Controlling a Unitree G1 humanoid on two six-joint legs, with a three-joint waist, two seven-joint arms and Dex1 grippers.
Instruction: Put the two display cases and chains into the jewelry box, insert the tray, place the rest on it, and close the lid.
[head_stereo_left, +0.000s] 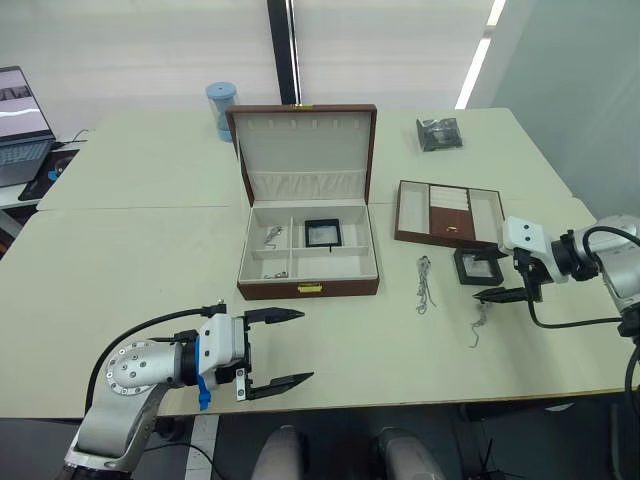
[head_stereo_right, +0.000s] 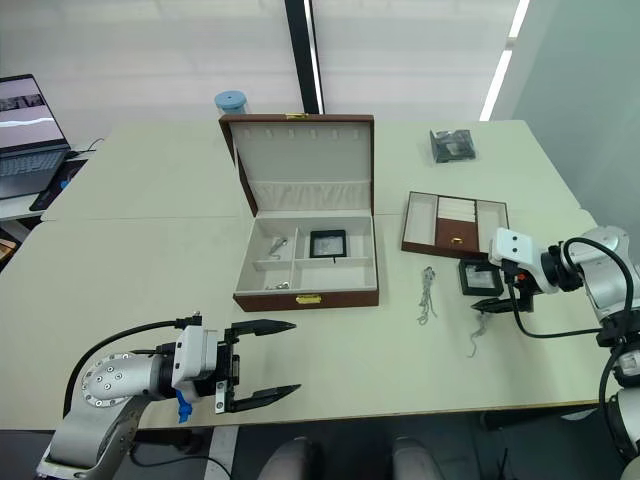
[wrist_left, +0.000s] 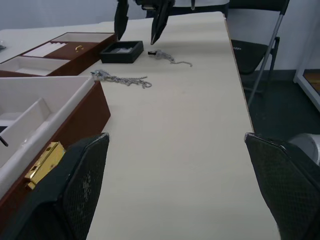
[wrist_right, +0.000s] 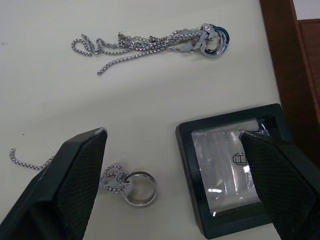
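Observation:
The jewelry box (head_stereo_left: 308, 290) stands open mid-table, its lid (head_stereo_left: 305, 140) upright. One display case (head_stereo_left: 322, 233) lies in its right compartment, and small silvery chains (head_stereo_left: 272, 236) lie in the left ones. The second display case (wrist_right: 232, 170) rests on the table beside a short chain with a ring end (wrist_right: 125, 182). My right gripper (wrist_right: 172, 137) hovers open above both, one finger over each. The tray (head_stereo_left: 447, 212) sits to the right of the box. My left gripper (head_stereo_left: 307, 346) is open and empty near the table's front edge, in front of the box.
A longer doubled silvery chain (head_stereo_left: 424, 283) lies between the box and the second case. A dark crinkly packet (head_stereo_left: 438, 133) sits at the back right, a blue cylinder (head_stereo_left: 221, 110) behind the box, and a laptop (head_stereo_left: 20, 125) at the far left.

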